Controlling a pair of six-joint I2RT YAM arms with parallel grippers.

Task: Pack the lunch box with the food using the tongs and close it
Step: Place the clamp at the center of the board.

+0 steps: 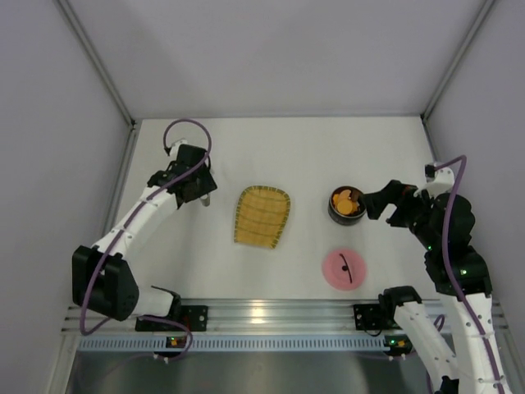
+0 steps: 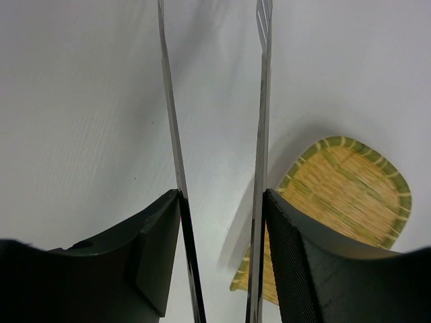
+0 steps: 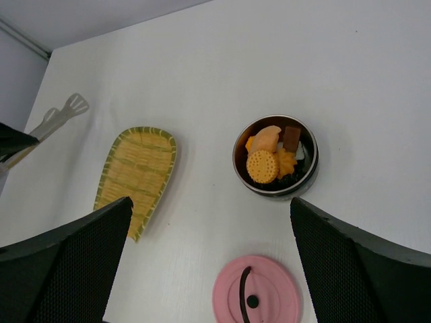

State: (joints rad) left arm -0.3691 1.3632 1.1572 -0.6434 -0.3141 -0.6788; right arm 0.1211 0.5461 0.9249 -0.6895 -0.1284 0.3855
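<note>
Food (image 3: 264,163) fills the pot (image 3: 279,191): orange pieces, a round dotted biscuit and a brown block, inside a shiny steel rim with a dark wall. The pot stands right of the tray (image 3: 138,171). Its pink lid (image 3: 256,294), with a black handle mark, lies flat nearby, apart from it. The left gripper (image 2: 222,195) clamps the thin silvery tongs (image 2: 174,134) left of the tray. The right gripper (image 3: 210,202) has its jaws wide apart beside the pot.

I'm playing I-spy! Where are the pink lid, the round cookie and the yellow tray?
Pink lid (image 3: 273,296): right wrist view, on its pink top beside the black mark.
Round cookie (image 3: 262,166): right wrist view, middle of its dotted face.
Yellow tray (image 1: 262,216): top view, middle of its woven floor.
</note>
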